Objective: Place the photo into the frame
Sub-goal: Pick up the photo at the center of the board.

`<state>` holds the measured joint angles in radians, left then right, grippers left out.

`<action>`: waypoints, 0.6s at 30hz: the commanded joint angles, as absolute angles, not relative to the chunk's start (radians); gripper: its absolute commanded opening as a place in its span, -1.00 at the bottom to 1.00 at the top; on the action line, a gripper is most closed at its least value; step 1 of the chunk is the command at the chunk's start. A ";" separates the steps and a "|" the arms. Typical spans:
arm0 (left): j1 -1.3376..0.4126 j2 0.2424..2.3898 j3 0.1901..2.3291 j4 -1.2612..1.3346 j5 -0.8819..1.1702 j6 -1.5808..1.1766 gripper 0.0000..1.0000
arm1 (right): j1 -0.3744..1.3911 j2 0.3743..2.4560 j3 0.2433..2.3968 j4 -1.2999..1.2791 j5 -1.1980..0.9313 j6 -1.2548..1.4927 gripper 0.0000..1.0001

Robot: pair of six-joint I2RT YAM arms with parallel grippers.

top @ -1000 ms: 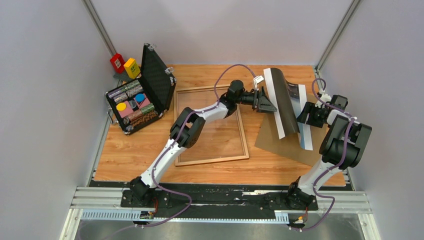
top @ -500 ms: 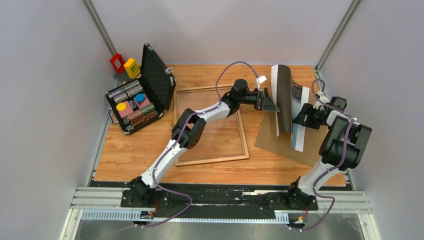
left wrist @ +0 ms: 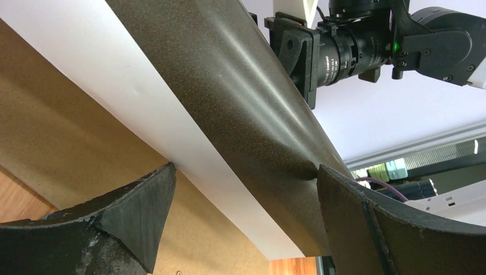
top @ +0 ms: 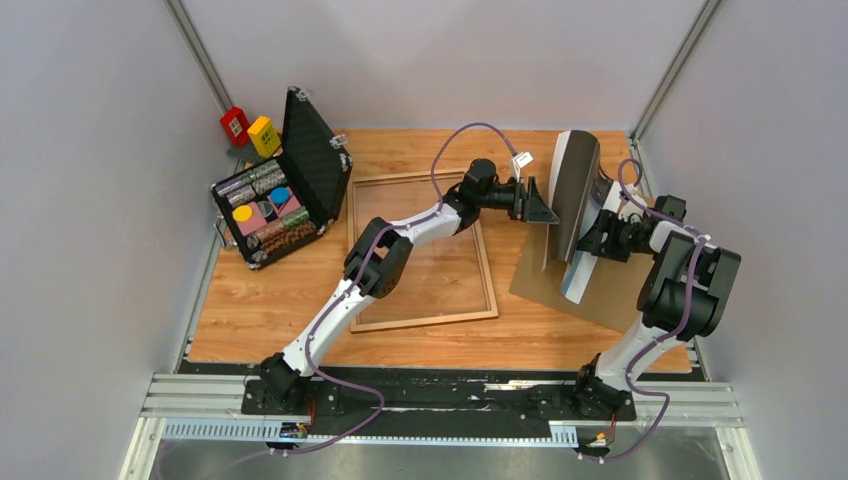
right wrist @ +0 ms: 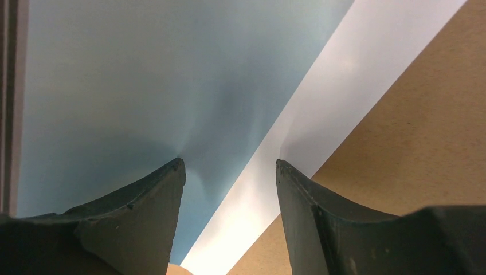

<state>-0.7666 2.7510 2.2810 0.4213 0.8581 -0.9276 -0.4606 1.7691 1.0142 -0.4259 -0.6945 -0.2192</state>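
paper bowed upright, the photo [top: 572, 190] hangs well right of the frame [top: 489, 265], pushed up by my right claw [right wrist: 229, 166] while my left claw [left wrist: 245, 172] gapes around its dark band; next, i judge, clamp there and carry it over the frame.

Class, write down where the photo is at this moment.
Top view: the photo stands curled on edge at the right rear, over the backing board, between the left gripper and the right gripper, right of the frame.
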 commanded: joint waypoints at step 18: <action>-0.801 2.605 2.161 0.581 1.024 -0.981 1.00 | -0.427 1.820 1.078 -0.500 -0.712 -0.188 0.22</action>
<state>-0.7738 2.7232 2.2036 0.4778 0.9447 -0.9470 -0.4496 1.8011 1.0431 -0.5045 -0.7532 -0.2050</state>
